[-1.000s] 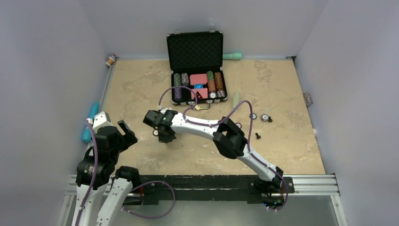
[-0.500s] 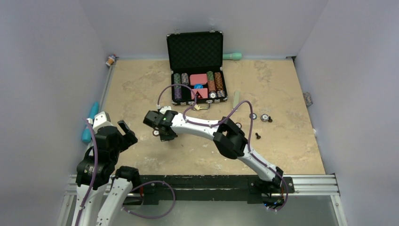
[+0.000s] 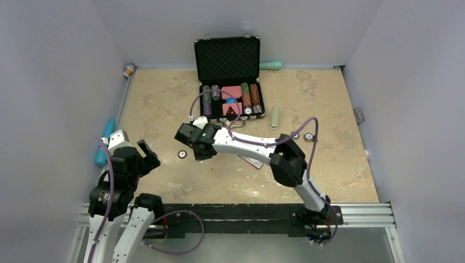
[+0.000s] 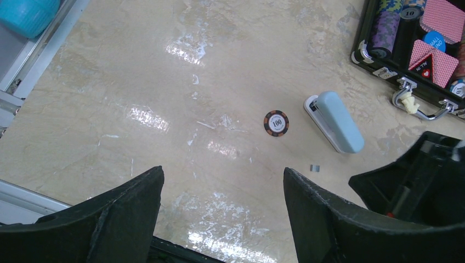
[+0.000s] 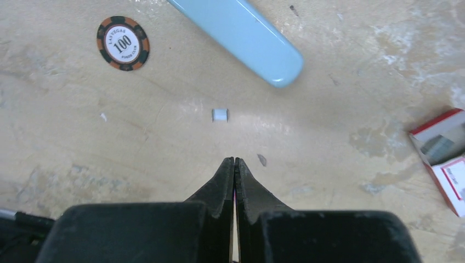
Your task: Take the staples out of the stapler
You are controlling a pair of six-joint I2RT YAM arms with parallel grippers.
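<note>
Basically the staples (image 5: 220, 114) are one tiny silvery strip lying flat on the worktop (image 5: 66, 142), just clear of the tip of the pale blue stapler (image 5: 241, 33) and a little ahead of the right gripper (image 5: 234, 160). That gripper is fully closed with nothing in it. The left gripper (image 4: 222, 181) is spread wide, empty, and parked well off to the side.

Handling guess: near weightless, stiff but thin, glued sticks that can snap apart. With no height to bite on, it will likely skid on the smooth worktop. Best bet is to open slightly, straddle the strip's two long edges with the tips pressed to the surface, then pinch gently.

Versus a second ago:
- The right arm has swung right, its elbow is further right and its gripper has moved off the poker chip (image 3: 181, 154).
- A red-and-white box (image 3: 253, 161) now shows under the forearm.
- The small black screw is now hidden.
- The left arm is unchanged.
</note>
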